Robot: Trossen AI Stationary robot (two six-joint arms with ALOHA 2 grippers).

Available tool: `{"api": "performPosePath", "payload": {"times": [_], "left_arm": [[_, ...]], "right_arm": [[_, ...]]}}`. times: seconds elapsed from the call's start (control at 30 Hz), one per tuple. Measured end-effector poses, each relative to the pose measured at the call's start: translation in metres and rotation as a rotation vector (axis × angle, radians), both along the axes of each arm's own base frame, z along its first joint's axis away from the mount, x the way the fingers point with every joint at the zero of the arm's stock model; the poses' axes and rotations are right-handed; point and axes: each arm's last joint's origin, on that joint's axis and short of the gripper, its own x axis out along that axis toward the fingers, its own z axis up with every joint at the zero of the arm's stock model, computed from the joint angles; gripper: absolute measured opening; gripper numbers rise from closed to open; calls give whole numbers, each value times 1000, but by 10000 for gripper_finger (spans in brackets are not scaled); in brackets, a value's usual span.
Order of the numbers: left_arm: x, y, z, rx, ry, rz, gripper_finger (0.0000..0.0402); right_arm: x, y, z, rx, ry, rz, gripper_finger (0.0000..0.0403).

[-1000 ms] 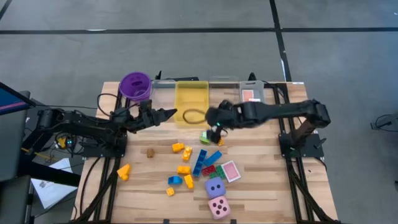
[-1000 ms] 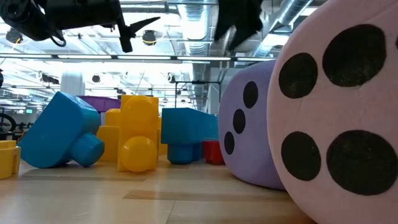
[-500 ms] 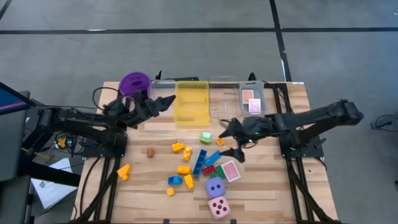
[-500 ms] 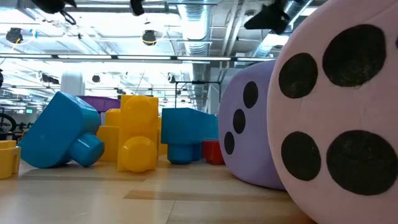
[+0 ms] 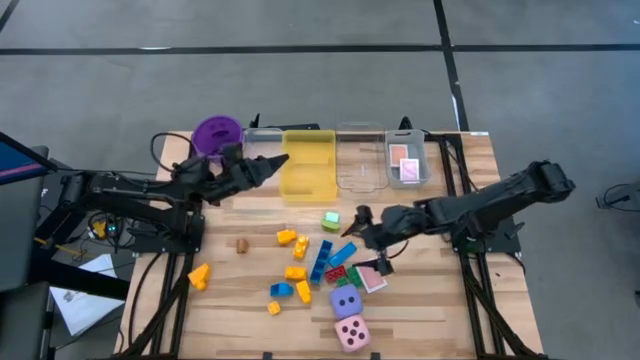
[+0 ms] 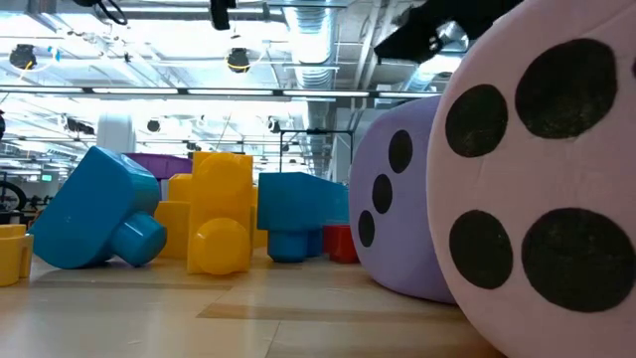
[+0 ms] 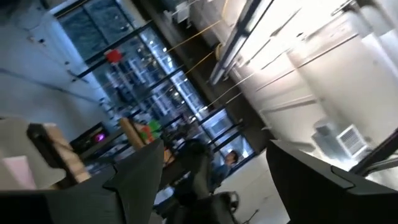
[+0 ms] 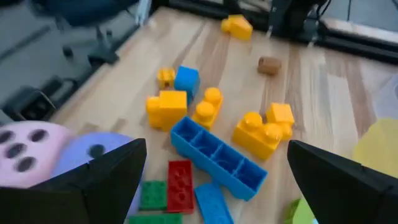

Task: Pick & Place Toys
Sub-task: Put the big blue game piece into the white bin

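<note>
Most toys still wait on the table: the pink die [image 5: 352, 333] and purple die [image 5: 346, 302] at its near edge, bricks [image 5: 329, 260] mid-table, two cards [image 5: 405, 164] binned, while both the right gripper [image 5: 367, 240] over the bricks and the left gripper [image 5: 268, 165] near the yellow tray [image 5: 307, 190] hang spread and empty.

We note bricks [image 5: 318, 262] mid-frame, two dice [image 5: 348, 317] below them, trays [image 5: 340, 165] lined above.
</note>
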Motion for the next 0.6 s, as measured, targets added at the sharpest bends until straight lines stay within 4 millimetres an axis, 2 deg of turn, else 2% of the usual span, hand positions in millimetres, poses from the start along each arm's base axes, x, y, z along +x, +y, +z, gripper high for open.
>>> {"api": "performPosePath", "payload": {"times": [0.17, 0.37, 0.47, 0.6], "left_arm": [[2, 0, -7, -3, 78, 0, 278], [3, 0, -11, 19, 132, 7, 278], [4, 0, -12, 19, 143, 7, 278], [4, 0, -14, 22, 163, -4, 278]], "right_arm": [[27, 0, -13, -124, 142, 39, 383], [52, -12, -28, -246, 348, 90, 383], [62, -14, -31, -289, 394, 140, 383], [75, -8, -28, -349, 390, 270, 383]]}}
